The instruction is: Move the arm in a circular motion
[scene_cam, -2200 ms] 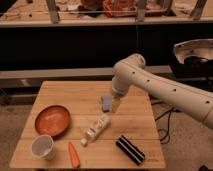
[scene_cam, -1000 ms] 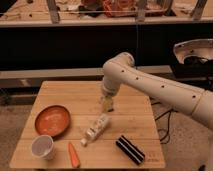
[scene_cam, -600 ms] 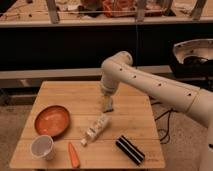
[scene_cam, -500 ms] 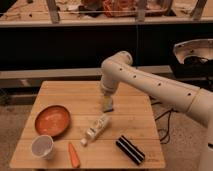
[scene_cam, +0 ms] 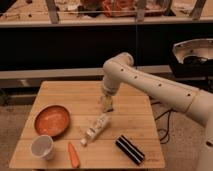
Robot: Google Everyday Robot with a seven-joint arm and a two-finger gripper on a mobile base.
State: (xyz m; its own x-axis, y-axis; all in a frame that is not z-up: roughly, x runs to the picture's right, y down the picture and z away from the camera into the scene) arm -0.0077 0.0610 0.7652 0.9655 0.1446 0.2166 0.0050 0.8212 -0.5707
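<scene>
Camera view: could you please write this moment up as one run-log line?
arm: reaching over table | claw: pointing down over table middle | bottle: lying nearer the front edge, apart from claw

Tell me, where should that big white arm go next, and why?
Probably a gentle sideways arc at its present height. The arm hangs its claw over the middle of the table, just behind the white bottle; circling level should clear the bottle and the orange bowl.
</scene>
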